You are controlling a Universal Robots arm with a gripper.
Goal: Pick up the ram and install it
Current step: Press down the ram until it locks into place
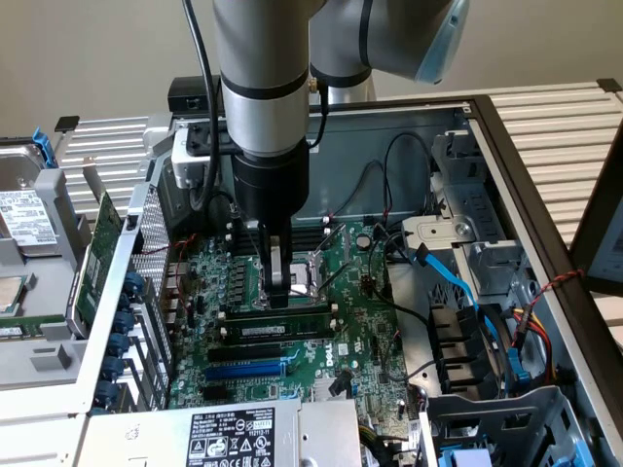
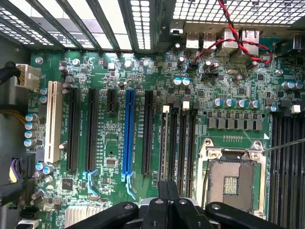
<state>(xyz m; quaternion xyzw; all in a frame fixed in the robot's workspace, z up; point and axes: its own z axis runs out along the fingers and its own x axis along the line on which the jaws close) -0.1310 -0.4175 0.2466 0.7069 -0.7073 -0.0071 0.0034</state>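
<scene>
Ram [image 1: 282, 328], a long narrow green circuit-board stick with a white label strip along its face and dark chips beside it, stands on edge in a memory slot of the green motherboard [image 1: 350, 321]. Seen on the exterior view's clock face, it lies at six o'clock from the silver processor socket [image 1: 304, 275] and runs from about nine to three, rising a little toward three. Its ends sit by the slot's pale latches. At six o'clock from it lie a long black expansion slot [image 1: 255, 351] and then a long blue expansion slot [image 1: 245, 371], both parallel to it.

The silver-and-black robot arm [image 1: 263, 88] comes down from twelve o'clock, and its black gripper [image 1: 278, 298] hangs right over the stick's upper edge, near its middle. The claw is closed, fingers pressed together, with nothing clamped between them; whether the tips touch the edge cannot be told. In the wrist view the closed gripper [image 2: 167, 202] points at the row of memory slots beside the open socket [image 2: 232, 179].
</scene>
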